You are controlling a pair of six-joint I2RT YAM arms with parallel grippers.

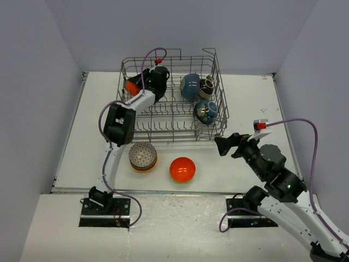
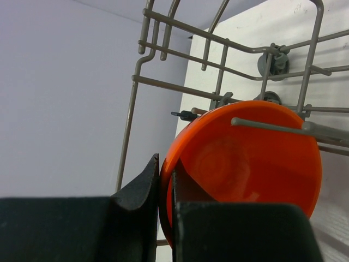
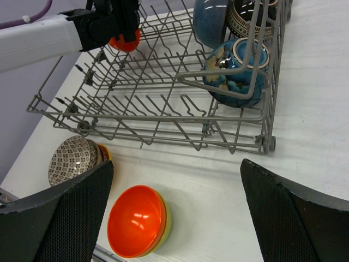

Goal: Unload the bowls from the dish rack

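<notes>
Four bowls are held in the dish rack (image 1: 163, 136) at the tabletop's (image 1: 245, 98) rear: an orange bowl (image 1: 131, 87) at left, clamped by the left end effector (image 2: 165, 180), and a blue bowl (image 1: 190, 85), a black-and-cream bowl (image 1: 206, 87) and a teal bowl (image 1: 206, 112) at right. Two stacks, topped by a patterned bowl (image 1: 142, 155) and a red bowl (image 1: 182, 169), are noted in front. The right end effector (image 1: 232, 143) is spread apart, empty.

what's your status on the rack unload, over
Left gripper shut on orange bowl rim, inside dish rack. Right gripper open, empty, by rack's front corner. Tine crosses the bowl's face.
</notes>
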